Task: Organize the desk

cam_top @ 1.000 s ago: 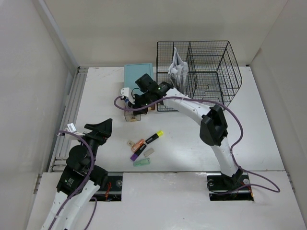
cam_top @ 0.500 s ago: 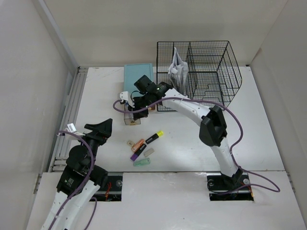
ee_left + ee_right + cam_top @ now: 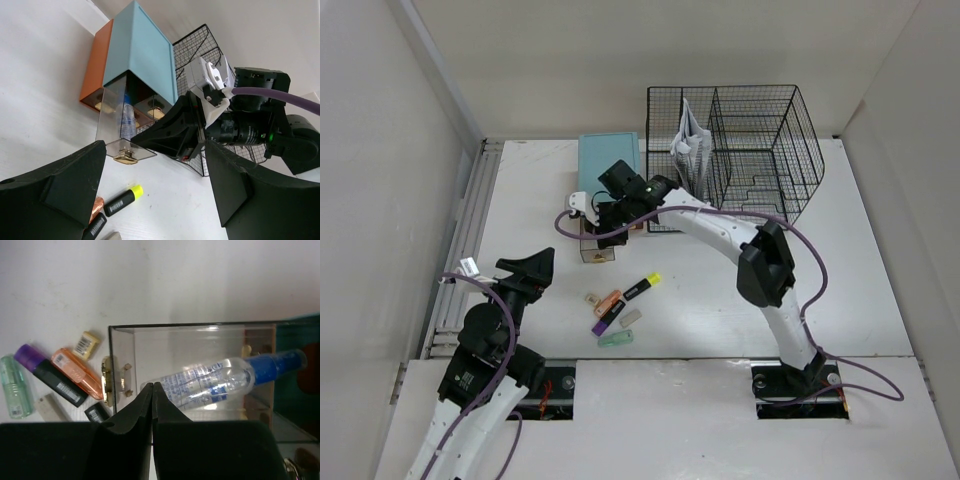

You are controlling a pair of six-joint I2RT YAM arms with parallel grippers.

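Pale walls close round a white bench (image 3: pixel 860 290), and the tidying looks barely begun. At the far side, left of the wire rack (image 3: pixel 750 150), the teal-topped drawer box (image 3: pixel 610 155) has its clear drawer (image 3: pixel 190 340) pulled out, with one spray bottle (image 3: pixel 210 382) lying inside. The right pincer (image 3: pixel 152 390) hangs over that drawer, its fingers pressed together with nothing seen between them. The left pincer (image 3: pixel 532 266) hovers at the near left, spread wide and empty.

Loose on the bench near the middle lie a yellow-capped marker (image 3: pixel 642 287), an orange one (image 3: pixel 609 301), a purple one (image 3: pixel 607 319), a green one (image 3: pixel 616 338) and a small eraser (image 3: pixel 632 317). By this view, those pieces remain to be stowed and the drawer to be pushed shut.
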